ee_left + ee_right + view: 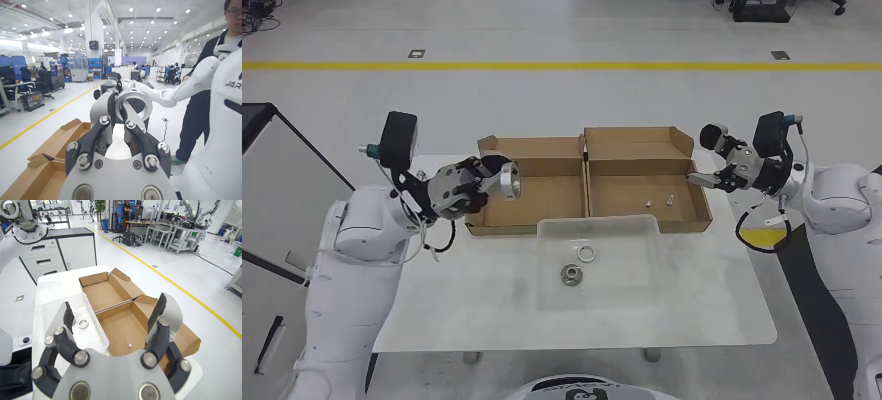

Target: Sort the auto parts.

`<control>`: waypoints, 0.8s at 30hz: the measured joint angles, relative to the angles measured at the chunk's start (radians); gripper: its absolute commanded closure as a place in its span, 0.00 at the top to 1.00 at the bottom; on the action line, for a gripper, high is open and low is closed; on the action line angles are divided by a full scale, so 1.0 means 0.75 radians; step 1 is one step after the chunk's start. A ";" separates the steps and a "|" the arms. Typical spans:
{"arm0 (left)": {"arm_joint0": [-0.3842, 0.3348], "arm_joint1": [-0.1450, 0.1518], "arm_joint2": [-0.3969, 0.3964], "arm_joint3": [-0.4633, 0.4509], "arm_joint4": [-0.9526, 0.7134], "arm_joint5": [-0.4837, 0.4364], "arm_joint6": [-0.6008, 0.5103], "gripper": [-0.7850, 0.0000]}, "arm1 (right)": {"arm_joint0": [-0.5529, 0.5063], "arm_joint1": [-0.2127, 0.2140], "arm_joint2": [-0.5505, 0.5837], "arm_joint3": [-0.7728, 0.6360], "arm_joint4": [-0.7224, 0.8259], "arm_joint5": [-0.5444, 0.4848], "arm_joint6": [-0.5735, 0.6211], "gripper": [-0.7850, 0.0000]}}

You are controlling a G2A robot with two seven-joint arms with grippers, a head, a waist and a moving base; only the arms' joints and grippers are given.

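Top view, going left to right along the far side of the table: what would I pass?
left gripper holding a metal ring → left cardboard box → right cardboard box with small parts → open right gripper

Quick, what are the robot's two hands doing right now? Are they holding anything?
Left gripper: shut on the metal ring.
Right gripper: open, holding nothing.

The top camera looks down from above. Each wrist camera looks across from its arm, close in. All see the boxes (542, 200).
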 measured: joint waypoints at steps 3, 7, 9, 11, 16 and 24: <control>0.016 0.010 -0.006 -0.004 -0.114 0.001 0.023 0.00 | 0.000 0.000 0.000 0.000 0.000 0.000 0.000 1.00; 0.030 0.022 -0.033 -0.029 -0.264 0.001 0.012 0.00 | 0.000 0.000 0.000 0.000 0.000 0.000 0.000 1.00; 0.040 0.026 -0.050 -0.042 -0.342 0.001 -0.005 0.00 | 0.000 0.000 0.000 0.000 0.000 0.000 0.000 1.00; 0.048 0.028 -0.075 -0.048 -0.420 0.001 -0.040 0.00 | 0.000 0.000 0.000 0.000 0.000 0.000 0.000 1.00; 0.079 0.022 -0.147 -0.033 -0.588 0.001 -0.124 0.00 | 0.000 0.000 0.000 0.000 0.000 0.000 0.000 1.00; 0.083 0.020 -0.159 -0.031 -0.624 0.001 -0.142 0.00 | 0.000 0.000 0.000 0.000 0.000 0.000 0.000 1.00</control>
